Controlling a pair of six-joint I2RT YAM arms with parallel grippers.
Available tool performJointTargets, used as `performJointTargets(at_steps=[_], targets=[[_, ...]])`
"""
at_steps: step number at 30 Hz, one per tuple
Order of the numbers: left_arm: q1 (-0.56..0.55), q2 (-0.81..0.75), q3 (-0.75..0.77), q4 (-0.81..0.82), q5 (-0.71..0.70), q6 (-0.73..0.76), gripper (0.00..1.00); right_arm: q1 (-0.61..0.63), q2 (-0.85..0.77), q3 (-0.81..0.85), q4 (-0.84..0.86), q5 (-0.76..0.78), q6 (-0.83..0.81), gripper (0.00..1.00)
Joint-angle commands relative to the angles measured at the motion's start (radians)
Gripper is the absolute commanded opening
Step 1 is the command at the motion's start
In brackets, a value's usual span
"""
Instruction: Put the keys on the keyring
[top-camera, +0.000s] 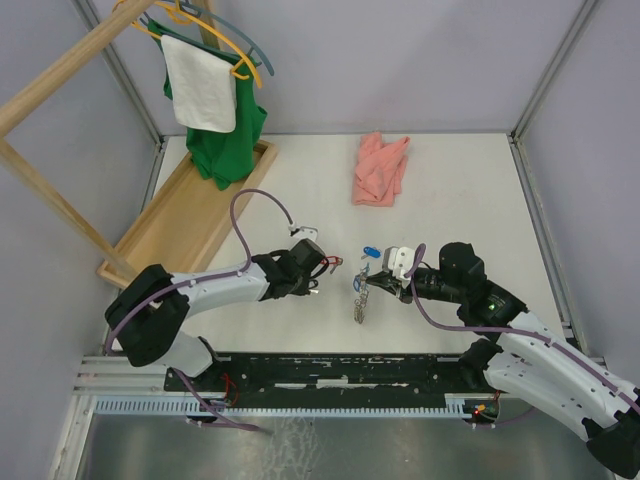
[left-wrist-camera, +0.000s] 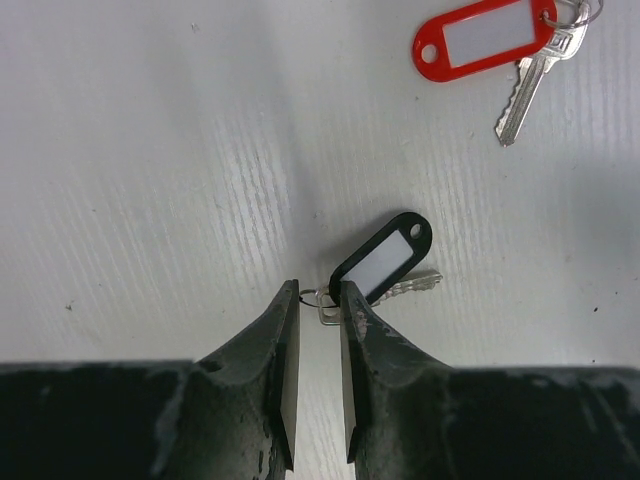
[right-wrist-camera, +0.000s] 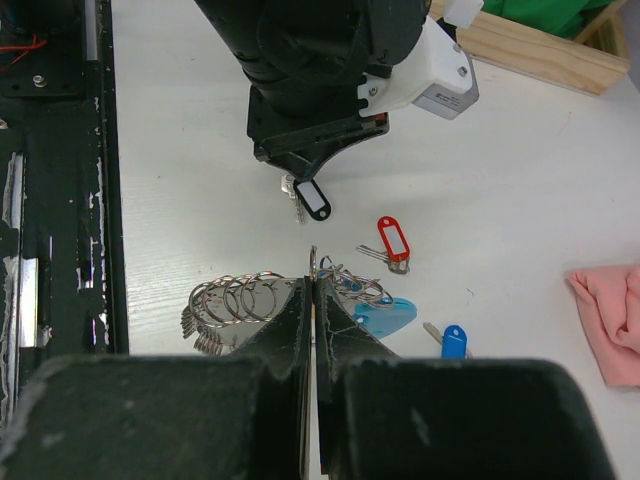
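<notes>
Left gripper (left-wrist-camera: 320, 291), reaching low inward, pinches black-tagged key (left-wrist-camera: 385, 262); right gripper (right-wrist-camera: 313, 282), facing it, clamps keyring (right-wrist-camera: 236, 298).

The black-tagged key (left-wrist-camera: 382, 262) lies largely beneath its tag, head between the left gripper (left-wrist-camera: 320, 300) fingertips; whether they pinch it cannot be told. The red-tagged key (left-wrist-camera: 480, 38) loses its ring at the picture's top right. The right gripper (right-wrist-camera: 312, 285) hides the middle of the keyring (right-wrist-camera: 235, 300).
</notes>
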Motion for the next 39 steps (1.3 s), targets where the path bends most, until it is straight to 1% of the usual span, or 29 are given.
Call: performJointTargets(at_steps=[1, 3, 5, 8, 11, 13, 15, 18, 22, 26, 29, 32, 36, 39], targets=[[-0.013, 0.029, 0.078, -0.049, -0.059, -0.024, 0.23, 0.001, -0.015, 0.009, 0.071, -0.022, 0.010, 0.01], [-0.016, 0.042, 0.093, -0.053, -0.046, -0.022, 0.27, 0.001, -0.016, 0.009, 0.069, -0.020, 0.011, 0.01], [-0.017, 0.050, 0.101, -0.052, -0.024, -0.019, 0.34, 0.002, -0.018, 0.008, 0.069, -0.019, 0.010, 0.01], [-0.016, 0.022, 0.099, -0.047, -0.001, -0.018, 0.43, 0.001, -0.018, 0.007, 0.067, -0.019, 0.011, 0.01], [-0.009, -0.038, 0.078, -0.024, 0.033, -0.015, 0.52, 0.001, -0.017, 0.008, 0.068, -0.021, 0.012, 0.01], [0.018, -0.093, 0.044, 0.013, 0.088, -0.007, 0.55, 0.001, -0.015, 0.008, 0.071, -0.022, 0.012, 0.01], [0.055, -0.158, -0.017, 0.089, 0.148, 0.011, 0.58, 0.001, -0.014, 0.007, 0.070, -0.024, 0.013, 0.01], [0.120, -0.243, -0.120, 0.202, 0.266, 0.082, 0.59, 0.001, -0.015, 0.007, 0.071, -0.027, 0.013, 0.01], [0.218, -0.302, -0.236, 0.364, 0.437, 0.153, 0.59, 0.000, -0.015, 0.007, 0.071, -0.033, 0.013, 0.01], [0.277, -0.298, -0.303, 0.502, 0.557, 0.153, 0.57, 0.001, -0.019, 0.006, 0.067, -0.032, 0.010, 0.01], [0.332, -0.265, -0.352, 0.634, 0.648, 0.111, 0.56, 0.001, -0.017, 0.006, 0.067, -0.034, 0.010, 0.01], [0.374, -0.221, -0.392, 0.726, 0.695, 0.076, 0.55, 0.001, -0.016, 0.006, 0.065, -0.033, 0.012, 0.01], [0.378, -0.145, -0.393, 0.751, 0.711, 0.080, 0.55, 0.001, -0.012, 0.006, 0.066, -0.037, 0.012, 0.01], [0.378, -0.101, -0.411, 0.814, 0.731, 0.060, 0.54, 0.001, -0.012, 0.005, 0.066, -0.038, 0.013, 0.01]])
